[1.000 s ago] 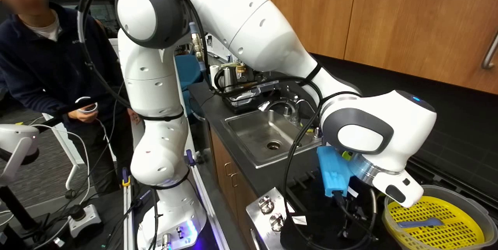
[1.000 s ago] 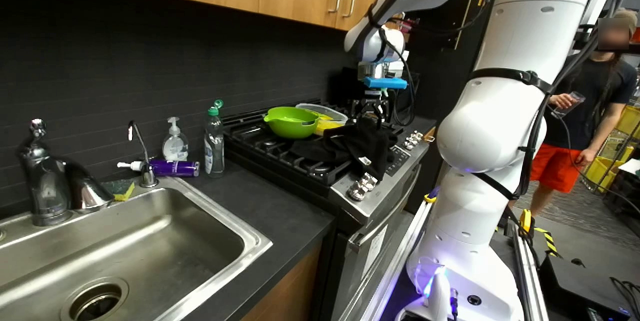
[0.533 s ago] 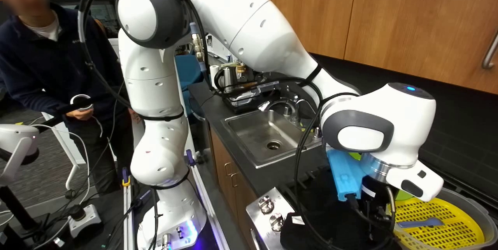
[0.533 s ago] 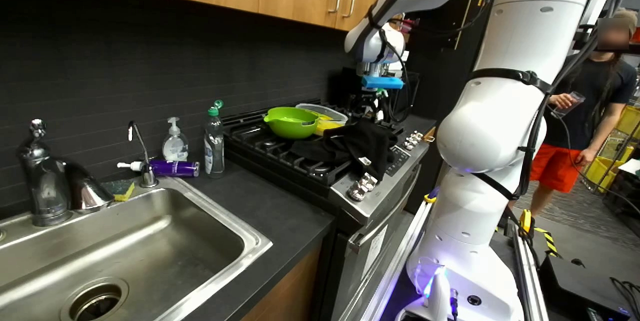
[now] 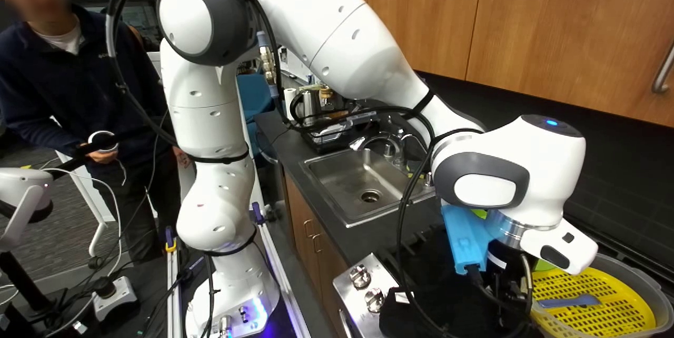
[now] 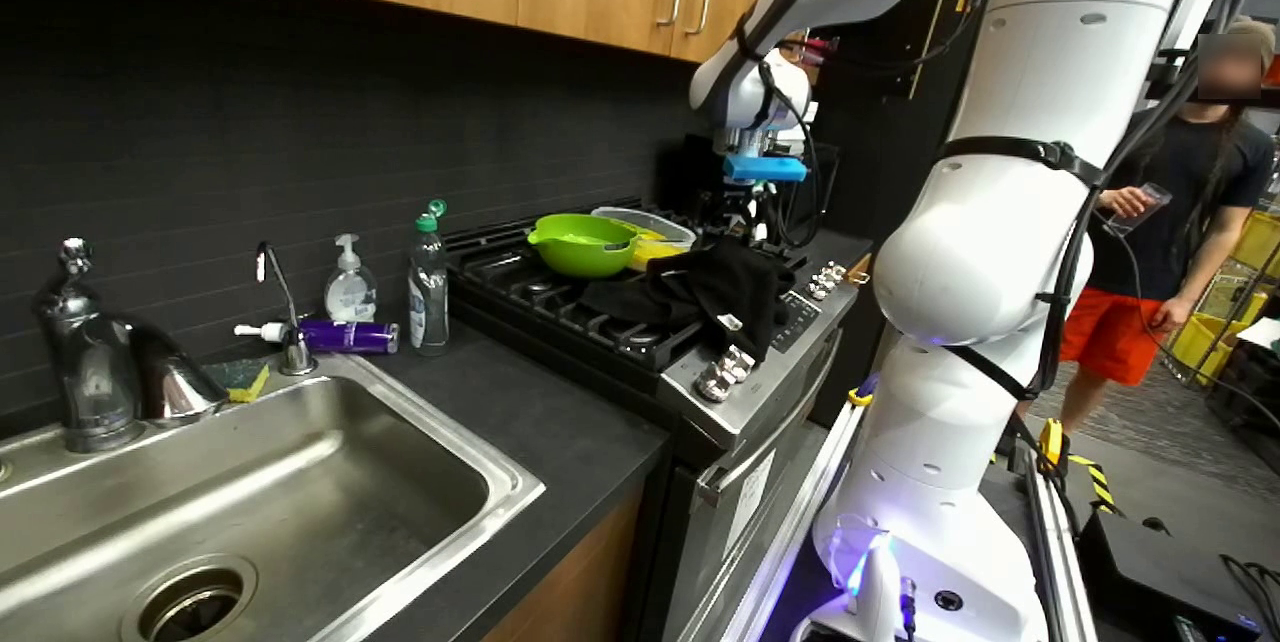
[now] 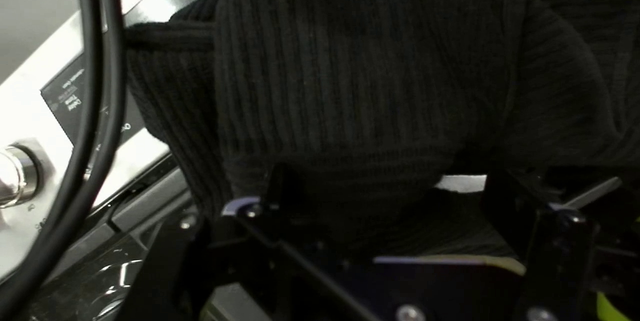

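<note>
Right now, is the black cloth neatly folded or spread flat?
Neither: the black cloth is rumpled. The wrist view shows overlapping layers; in an exterior view, part drapes onto the front of the stove.

The cloth [image 7: 360, 76] is black with fine ribs, its tag [image 6: 729, 322] white. The bowl [image 6: 583, 250] is lime green, the strainer [image 5: 613, 286] yellow with a grid of holes, the spoon [image 5: 568, 302] dusty blue. The worktop [image 6: 520, 432] is dark grey, the cupboards [image 5: 421, 22] grained orange-brown, the arm [image 5: 350, 43] 2-tone, white and grey.
</note>
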